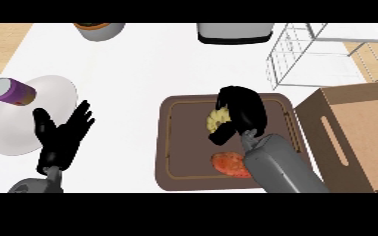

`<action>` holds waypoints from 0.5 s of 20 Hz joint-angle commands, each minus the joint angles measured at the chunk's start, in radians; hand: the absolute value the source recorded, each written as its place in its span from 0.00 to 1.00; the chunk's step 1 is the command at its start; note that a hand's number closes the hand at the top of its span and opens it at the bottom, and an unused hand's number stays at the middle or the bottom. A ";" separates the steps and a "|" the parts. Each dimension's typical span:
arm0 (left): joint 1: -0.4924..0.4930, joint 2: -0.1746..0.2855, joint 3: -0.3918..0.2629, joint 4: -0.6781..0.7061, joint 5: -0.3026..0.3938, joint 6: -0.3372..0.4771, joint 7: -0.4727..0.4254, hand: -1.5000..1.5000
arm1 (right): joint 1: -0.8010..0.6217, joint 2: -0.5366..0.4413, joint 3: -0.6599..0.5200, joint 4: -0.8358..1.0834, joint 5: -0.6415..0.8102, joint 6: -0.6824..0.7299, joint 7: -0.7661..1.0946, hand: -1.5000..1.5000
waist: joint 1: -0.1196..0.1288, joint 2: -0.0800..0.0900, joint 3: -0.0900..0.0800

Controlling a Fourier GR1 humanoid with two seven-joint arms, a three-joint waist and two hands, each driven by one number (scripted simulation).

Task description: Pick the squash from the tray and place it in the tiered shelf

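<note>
A yellow squash (215, 119) lies on the dark brown tray (181, 150), mostly hidden under my right hand (241, 111). That hand reaches down over it with fingers and thumb curled round it. The wire tiered shelf (310, 55) stands at the back right, beyond the tray. My left hand (63, 132) rests open at the lower left, fingers up, holding nothing.
A red-orange piece of food (229, 163) lies on the tray beside my right forearm. A cardboard box (347, 135) stands right of the tray. A white plate (37, 112) with a purple-banded cup (16, 91) sits at the left. A grey bowl (99, 30) and a grey appliance (235, 32) stand along the back.
</note>
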 commanded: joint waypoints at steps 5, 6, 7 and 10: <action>0.048 -0.017 0.003 -0.026 -0.005 0.013 -0.016 0.50 | 0.186 -0.267 -0.151 -0.562 -0.210 0.108 -0.176 1.00 | -0.030 -0.002 -0.004; 0.060 -0.009 0.004 -0.028 0.000 -0.004 -0.020 0.50 | 0.158 -0.279 -0.210 -0.623 -0.252 0.136 -0.146 1.00 | -0.027 -0.002 -0.004; 0.044 -0.019 -0.002 0.016 -0.025 0.016 -0.024 0.50 | 0.174 -0.314 -0.244 -0.679 -0.247 0.138 -0.133 1.00 | -0.034 0.001 -0.004; 0.082 -0.020 0.004 -0.030 -0.004 0.004 -0.016 0.50 | 0.155 -0.376 -0.416 -0.807 -0.373 0.239 -0.014 1.00 | -0.012 0.003 -0.005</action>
